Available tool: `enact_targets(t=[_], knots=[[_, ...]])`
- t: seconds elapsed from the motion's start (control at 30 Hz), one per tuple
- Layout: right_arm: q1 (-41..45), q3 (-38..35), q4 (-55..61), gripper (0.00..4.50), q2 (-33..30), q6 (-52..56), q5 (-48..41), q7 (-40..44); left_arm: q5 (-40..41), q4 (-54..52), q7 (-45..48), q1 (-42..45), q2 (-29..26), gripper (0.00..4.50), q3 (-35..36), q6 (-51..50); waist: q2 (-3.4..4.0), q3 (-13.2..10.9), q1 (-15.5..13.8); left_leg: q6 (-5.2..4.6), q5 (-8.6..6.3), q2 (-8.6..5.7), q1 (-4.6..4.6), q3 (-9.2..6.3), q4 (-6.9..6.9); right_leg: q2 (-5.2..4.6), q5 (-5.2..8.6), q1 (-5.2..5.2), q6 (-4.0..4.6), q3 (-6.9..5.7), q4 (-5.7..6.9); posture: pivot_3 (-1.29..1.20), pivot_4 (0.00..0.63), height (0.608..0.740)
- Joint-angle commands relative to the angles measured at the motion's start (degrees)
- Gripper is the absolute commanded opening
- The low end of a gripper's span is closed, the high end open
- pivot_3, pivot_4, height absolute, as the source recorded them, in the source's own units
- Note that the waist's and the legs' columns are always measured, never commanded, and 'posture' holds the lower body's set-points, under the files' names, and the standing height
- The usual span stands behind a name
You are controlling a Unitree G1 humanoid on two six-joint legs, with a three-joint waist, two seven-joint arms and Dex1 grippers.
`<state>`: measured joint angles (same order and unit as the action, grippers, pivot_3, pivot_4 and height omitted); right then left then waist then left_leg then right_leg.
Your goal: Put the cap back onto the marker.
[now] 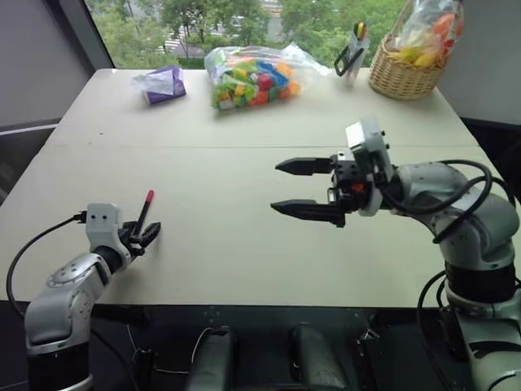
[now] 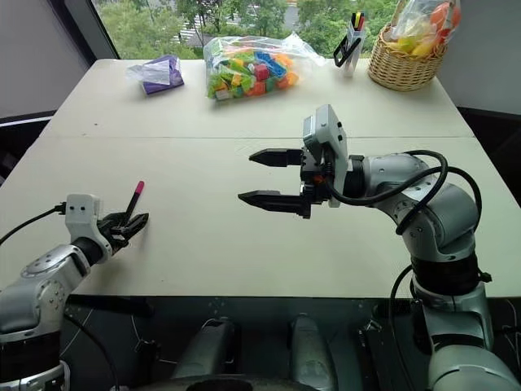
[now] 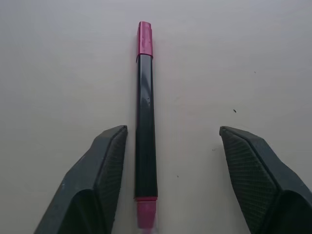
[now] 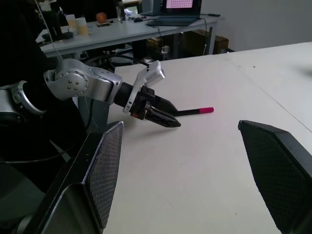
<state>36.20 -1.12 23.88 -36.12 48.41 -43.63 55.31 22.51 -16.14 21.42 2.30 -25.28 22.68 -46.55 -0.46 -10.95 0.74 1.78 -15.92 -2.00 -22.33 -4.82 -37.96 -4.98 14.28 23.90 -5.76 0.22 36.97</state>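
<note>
Near the pale counter's (image 1: pixel 244 244) left front edge, the slim black marker (image 3: pixel 145 126) lies flat with the red plastic cap (image 3: pixel 145 38) seated on its far end. Left gripper (image 3: pixel 170 161) straddles it, fingers apart, not clamping. Right gripper (image 1: pixel 305 189) hangs above mid-counter, jaws spread wide, empty.

Head stereo looks down; wrist cams close, sharing marker (image 3: pixel 145 117).

Pale beige table (image 1: pixel 244 204), seam across its middle. Window (image 1: pixel 244 16) behind it, daylight, green trees outside. Grey wall (image 1: pixel 32 57) at left. Second desk (image 4: pixel 146 27) with laptop (image 4: pixel 178 12) across room.
</note>
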Motion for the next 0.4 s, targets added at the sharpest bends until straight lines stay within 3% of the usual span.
enact_targets(t=[0.03,0.4], knots=[[1.1,-1.4,1.6,3.89,-1.0,-0.4,-1.3,-0.5,0.9,-1.4,-0.7,-1.9,0.3,4.46,1.3,0.3,0.00,0.0,0.1,0.00,0.00,0.00,0.00,0.01,0.00,0.00,0.00,0.01,0.00,0.00,0.00,0.00,0.150,0.740],[2.8,0.8,-1.9,3.89,-1.7,-2.5,0.7,1.4,8.8,-20.3,-9.9,-4.8,4.1,4.46,9.1,-6.2,-0.11,0.0,-0.1,0.00,0.00,0.03,-0.13,0.01,0.01,-0.08,-0.02,0.08,-0.03,0.02,-0.10,0.00,0.150,0.740]])
